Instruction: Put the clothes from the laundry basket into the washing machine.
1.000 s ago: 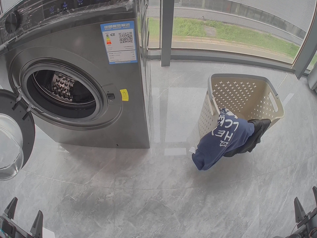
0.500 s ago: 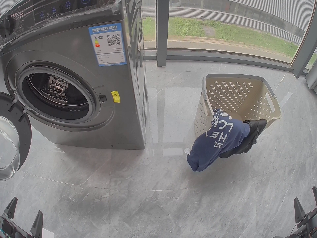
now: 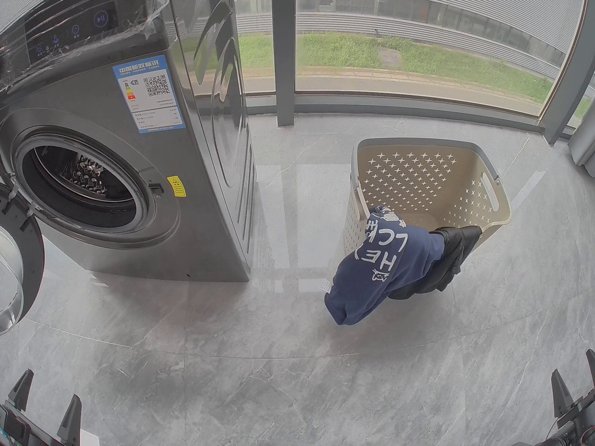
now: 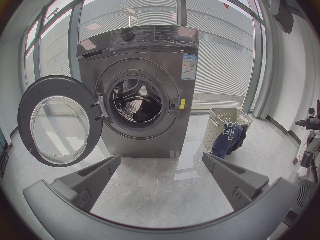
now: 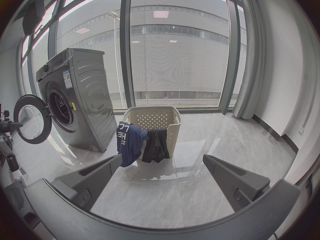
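Approach step, I judge: left gripper (image 4: pixel 160 155) and right gripper (image 5: pixel 161 158) are hanging open, empty. Shirt (image 3: pixel 384 261) and black garment (image 3: pixel 449 258) are draping over the basket (image 3: pixel 427 144) rim, well ahead of the right gripper; next move is needing a reach there.

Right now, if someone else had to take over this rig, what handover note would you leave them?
Grippers: left gripper and right gripper are both open and empty, well above the floor.
Things: the washing machine stands on the left with its door swung open. The laundry basket sits on the floor to its right, near the window. A blue shirt and a black garment hang over the basket's near rim.
Done: door open; neither garment is grasped yet.
Left: grasp each garment, carry it to the drum, release it inside.
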Available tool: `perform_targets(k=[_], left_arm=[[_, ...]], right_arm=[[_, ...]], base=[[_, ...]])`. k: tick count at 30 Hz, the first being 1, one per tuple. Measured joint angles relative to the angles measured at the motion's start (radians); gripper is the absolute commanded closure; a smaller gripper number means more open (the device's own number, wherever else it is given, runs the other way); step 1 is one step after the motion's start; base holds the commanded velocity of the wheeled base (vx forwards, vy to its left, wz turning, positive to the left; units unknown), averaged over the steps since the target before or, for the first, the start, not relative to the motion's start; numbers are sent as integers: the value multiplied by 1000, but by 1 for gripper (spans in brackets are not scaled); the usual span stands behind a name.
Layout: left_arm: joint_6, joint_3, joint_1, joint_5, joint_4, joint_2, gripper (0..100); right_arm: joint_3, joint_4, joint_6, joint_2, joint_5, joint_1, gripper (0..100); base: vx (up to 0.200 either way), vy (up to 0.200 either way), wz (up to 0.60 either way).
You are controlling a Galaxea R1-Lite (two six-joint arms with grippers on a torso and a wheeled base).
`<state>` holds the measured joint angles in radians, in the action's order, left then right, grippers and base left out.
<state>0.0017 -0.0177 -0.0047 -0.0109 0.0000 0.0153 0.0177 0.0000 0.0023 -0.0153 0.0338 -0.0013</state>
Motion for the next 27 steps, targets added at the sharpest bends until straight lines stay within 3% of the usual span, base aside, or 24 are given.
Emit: perform_targets(k=[4, 16, 25, 27], left_arm=[[-1, 0, 0, 0, 0, 0, 0], [0, 0, 0, 0, 0, 0, 0], [-1, 0, 0, 1, 0, 1, 0], [0, 0, 0, 1, 0, 1, 0]], right_arm=[[0, 0, -1, 0, 0, -1, 0], [0, 0, 0, -1, 0, 0, 0], [0, 0, -1, -1, 0, 0, 0], [0, 0, 0, -1, 0, 0, 0]], base=[[0, -200, 0], [0, 0, 0], [0, -200, 0], [0, 0, 0]])
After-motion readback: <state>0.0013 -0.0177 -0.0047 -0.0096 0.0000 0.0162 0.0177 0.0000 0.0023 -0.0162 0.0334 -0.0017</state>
